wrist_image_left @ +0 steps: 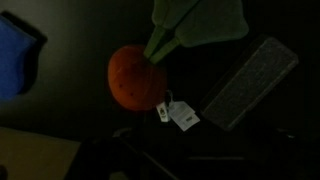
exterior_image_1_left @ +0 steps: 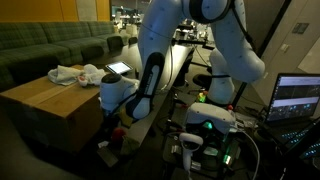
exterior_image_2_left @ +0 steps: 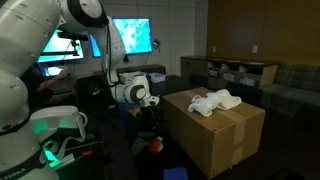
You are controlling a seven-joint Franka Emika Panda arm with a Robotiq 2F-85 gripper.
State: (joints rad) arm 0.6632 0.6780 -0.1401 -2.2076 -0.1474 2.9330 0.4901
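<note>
An orange plush toy [wrist_image_left: 137, 78] lies on a dark surface. In the wrist view it sits a little toward 9 o'clock from the middle. Its green leaves [wrist_image_left: 200, 20] run off toward 1 o'clock, and a white tag [wrist_image_left: 182, 116] lies just beside it at 5 o'clock. A blue thing [wrist_image_left: 18, 55] shows at 9 o'clock, apart from the toy, and a flat grey slab [wrist_image_left: 248, 82] lies at 3 o'clock.

In an exterior view the arm [exterior_image_2_left: 128, 92] bends low, with the jaws hanging above the toy and not touching it. The jaws are spread wide.

At 3 o'clock of the toy in that view stands a cardboard box [exterior_image_2_left: 225, 140]. Its flaps are shut, so its contents are hidden. A crumpled white cloth [exterior_image_2_left: 215, 102] rests on its top.
</note>
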